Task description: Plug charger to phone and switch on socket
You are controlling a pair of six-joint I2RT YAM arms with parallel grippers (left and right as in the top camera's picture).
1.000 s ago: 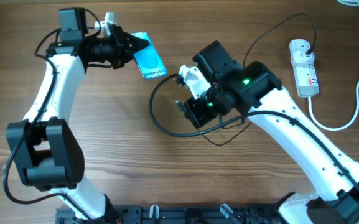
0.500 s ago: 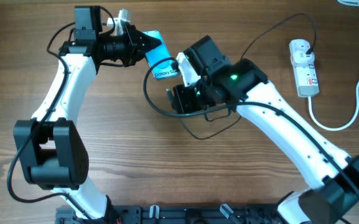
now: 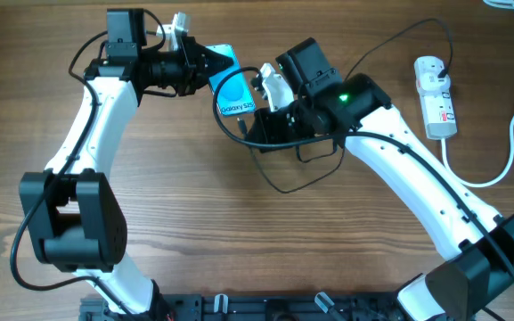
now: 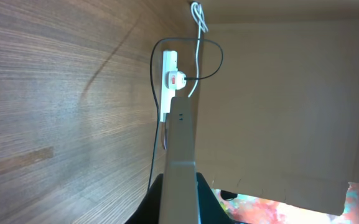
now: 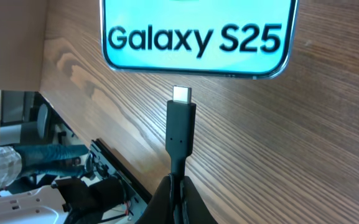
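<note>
My left gripper [image 3: 205, 69] is shut on the phone [image 3: 233, 93], holding it above the table; its teal screen reads "Galaxy S25". In the left wrist view the phone [image 4: 180, 149] shows edge-on between my fingers. My right gripper [image 3: 255, 129] is shut on the charger [image 5: 181, 134], a black plug with a metal tip. In the right wrist view the tip sits just below the phone's bottom edge [image 5: 195, 37], not touching it. The charger's black cable [image 3: 297, 183] loops under the right arm. The socket [image 3: 436, 98], a white power strip, lies at the far right.
A thicker white cable [image 3: 506, 134] runs from the socket toward the right edge. The socket also shows far off in the left wrist view [image 4: 168, 81]. A black rail [image 3: 265, 308] lies along the table's front edge.
My left arm carried the phone right, then held still. My right gripper moved left, then up and right, bringing the charger tip close under the phone's bottom edge.
</note>
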